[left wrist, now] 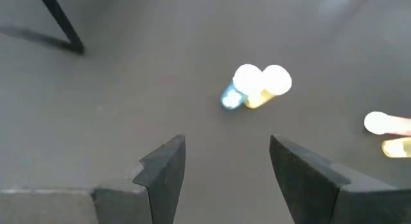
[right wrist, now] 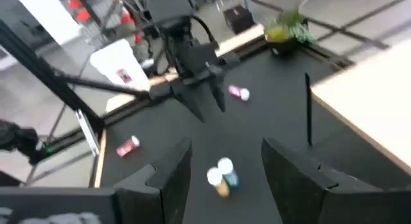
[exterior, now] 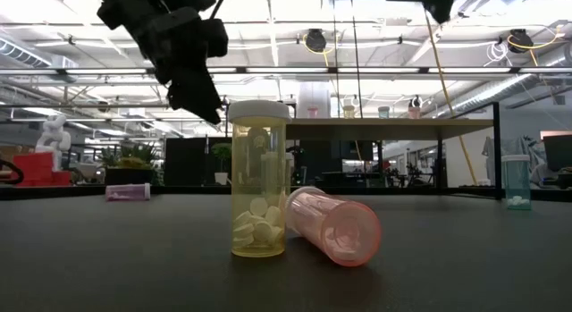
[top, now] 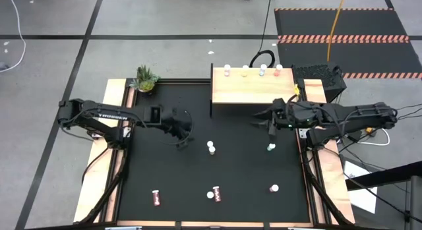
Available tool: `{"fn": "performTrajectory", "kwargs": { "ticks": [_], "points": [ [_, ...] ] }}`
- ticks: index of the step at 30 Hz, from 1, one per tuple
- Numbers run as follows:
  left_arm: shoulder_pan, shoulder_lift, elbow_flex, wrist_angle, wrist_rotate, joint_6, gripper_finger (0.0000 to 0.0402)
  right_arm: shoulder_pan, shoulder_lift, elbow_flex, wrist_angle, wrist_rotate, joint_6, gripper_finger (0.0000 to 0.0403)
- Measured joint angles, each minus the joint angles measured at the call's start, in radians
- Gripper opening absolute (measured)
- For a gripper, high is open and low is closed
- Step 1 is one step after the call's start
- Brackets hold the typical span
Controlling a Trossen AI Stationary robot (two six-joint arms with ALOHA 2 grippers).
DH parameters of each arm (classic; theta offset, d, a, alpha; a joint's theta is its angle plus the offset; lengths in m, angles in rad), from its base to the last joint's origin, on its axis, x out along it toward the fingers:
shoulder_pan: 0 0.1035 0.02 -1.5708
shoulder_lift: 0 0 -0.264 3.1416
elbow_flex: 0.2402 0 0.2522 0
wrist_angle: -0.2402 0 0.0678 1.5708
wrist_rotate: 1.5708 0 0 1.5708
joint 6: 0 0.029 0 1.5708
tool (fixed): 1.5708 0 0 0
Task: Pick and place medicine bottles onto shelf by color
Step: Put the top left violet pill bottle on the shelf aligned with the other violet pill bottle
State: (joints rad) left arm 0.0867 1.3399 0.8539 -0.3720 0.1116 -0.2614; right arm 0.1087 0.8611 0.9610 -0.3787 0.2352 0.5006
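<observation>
**Across the black table, both grippers empty, bottles split between shelf and tabletop**

On the black tabletop with wooden edges [top: 198, 174] stands the pale, light-wood, flat-topped shelf [top: 254, 91], set against the far edge, right of the middle. Along the shelf's far edge stand four tiny white-capped medicine bottles [top: 244, 71] in a row, side by side but apart: pink, yellow, teal, red.

The dark left arm reaches in from the left. Its left gripper [top: 181, 139] hangs above the table left of centre, fingers spread with nothing between them. The dark right arm comes in from the right. Its right gripper [top: 270, 128] hangs just off the shelf's near edge, fingers likewise apart and empty.

A small green potted plant [top: 146, 80] sits at the far left corner.

Between the two grippers, near the table's middle, a yellow bottle and a blue one [left wrist: 257, 88] stand touching. A teal bottle [top: 270, 147] stands close below the right gripper. Near the front edge, an upright yellow bottle holding white pills [exterior: 259, 182] stands just beside a pink bottle lying on its side [exterior: 335, 224]. A reddish bottle [exterior: 516, 182] stands to their right, and a bottle lying on its side [exterior: 128, 192] rests well to their left.
</observation>
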Motion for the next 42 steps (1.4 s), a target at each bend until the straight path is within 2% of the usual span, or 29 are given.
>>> {"fn": "performTrajectory", "kwargs": {
  "ticks": [3, 8, 11, 14, 18, 22, 25, 31, 36, 39, 42],
  "points": [
    [-0.013, 0.0, 0.0, -0.065, 0.003, -0.074, 0.0225, -0.002, -0.065, 0.0, -0.125, 0.001, 0.037, 0.018],
    [0.025, 0.0, 0.0, -0.272, 0.01, -0.275, 0.0225, -0.024, -0.193, 0.0, -0.309, 0.044, 0.201, 0.018],
    [0.041, 0.0, 0.0, -0.342, 0.012, -0.287, 0.0225, -0.029, -0.244, 0.0, -0.425, 0.078, 0.319, 0.018],
    [0.041, 0.0, 0.0, -0.336, -0.006, -0.272, 0.0225, -0.029, -0.249, 0.001, -0.563, 0.074, 0.409, 0.018],
    [0.033, 0.0, 0.0, -0.317, -0.007, -0.319, 0.0225, -0.029, -0.196, -0.022, -0.73, -0.056, 0.473, 0.018],
    [0.031, -0.001, 0.0, -0.443, -0.017, -0.472, 0.0225, -0.028, -0.159, -0.065, -0.849, -0.209, 0.516, 0.018],
    [0.008, -0.001, 0.0, -0.52, -0.049, -0.484, 0.0225, -0.028, -0.154, -0.123, -0.804, -0.24, 0.507, 0.018],
    [-0.056, -0.001, 0.0, -0.491, -0.061, -0.51, 0.0225, -0.027, -0.124, -0.246, -0.569, -0.294, 0.41, 0.0189],
    [-0.143, -0.001, 0.0, -0.501, -0.06, -0.517, 0.0225, -0.028, -0.061, -0.254, -0.512, -0.285, 0.385, 0.02],
    [-0.174, -0.02, 0.0, -0.538, -0.066, -0.489, 0.0225, -0.028, -0.039, -0.254, -0.37, -0.284, 0.368, 0.0195],
    [-0.136, -0.033, 0.0, -0.613, -0.119, -0.472, 0.0225, -0.028, -0.022, -0.254, -0.224, -0.253, 0.333, 0.0188]
  ]
}}
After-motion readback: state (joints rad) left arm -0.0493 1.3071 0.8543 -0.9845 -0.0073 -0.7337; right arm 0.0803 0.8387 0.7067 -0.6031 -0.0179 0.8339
